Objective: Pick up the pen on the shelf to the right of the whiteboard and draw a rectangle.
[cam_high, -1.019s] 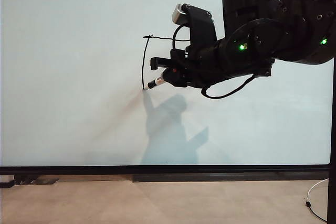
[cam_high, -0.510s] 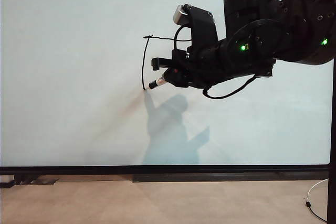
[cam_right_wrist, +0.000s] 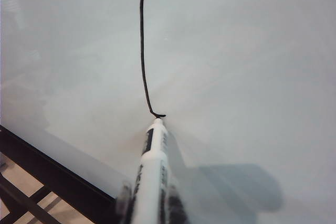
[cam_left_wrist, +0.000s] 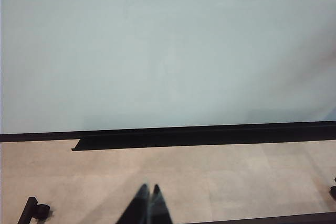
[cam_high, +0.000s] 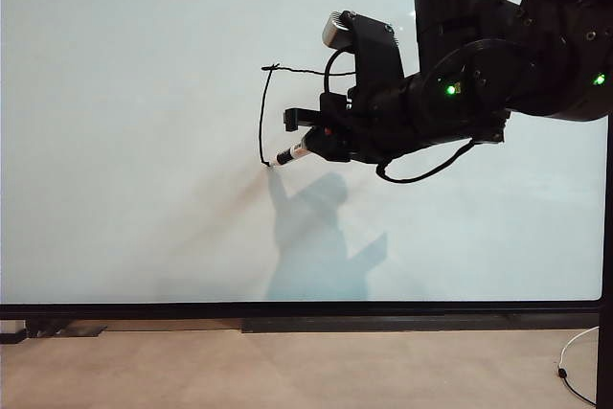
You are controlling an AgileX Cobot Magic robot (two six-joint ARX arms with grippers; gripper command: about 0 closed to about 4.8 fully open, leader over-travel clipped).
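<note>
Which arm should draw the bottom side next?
Right. The right gripper grips the pen, tip at the lower end of the rectangle's left side. The left gripper is shut, empty, below the whiteboard.

The exterior view faced the whiteboard (cam_high: 144, 141) squarely from a distance; the left wrist view looked from low down at the board's lower frame and the floor (cam_left_wrist: 236, 177); the right wrist view sat close — both it and the exterior showed the drawn line (cam_right_wrist: 142, 51).
</note>
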